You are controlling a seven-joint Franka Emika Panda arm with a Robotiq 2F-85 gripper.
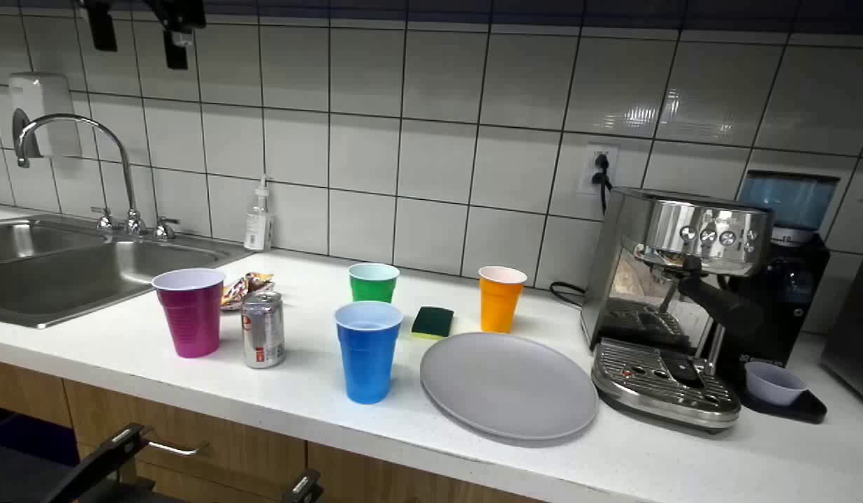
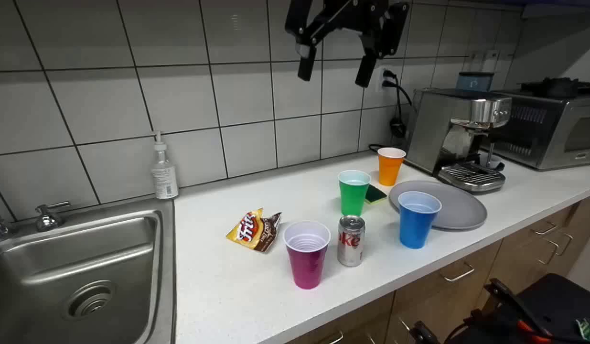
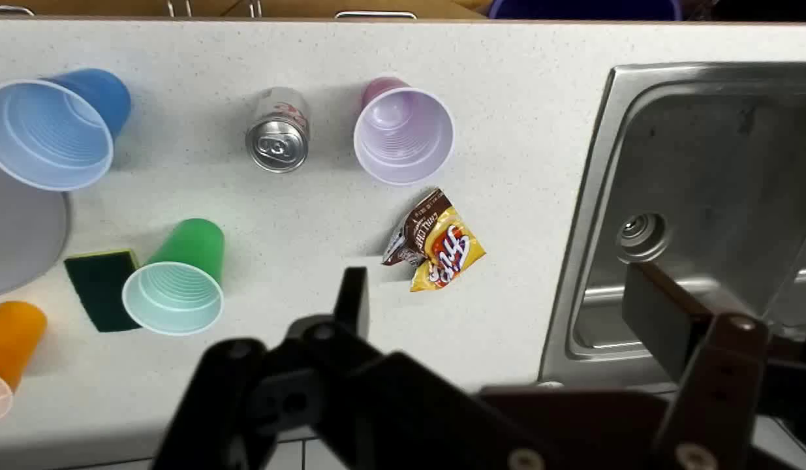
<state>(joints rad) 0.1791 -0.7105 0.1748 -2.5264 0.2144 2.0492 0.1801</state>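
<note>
My jaws hang wide apart above the worktop (image 3: 507, 130). Nearest in wrist view: bag (image 3: 438, 245), lying between sink (image 3: 690, 176) and green cup (image 3: 177, 284). Purple cup (image 3: 404, 134) stands near it, can (image 3: 279, 134) beside that cup.

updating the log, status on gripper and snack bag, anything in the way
Gripper open, empty, above counter. Snack bag on counter, untouched. Nothing seen between them; magenta cup near bag.

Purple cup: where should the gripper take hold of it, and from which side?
Probably at the rim of the purple cup, the open gripper coming down from above to straddle its wall on the side toward the sink: the cup stands upright, mouth wide open, and the can stands near its opposite side.
</note>
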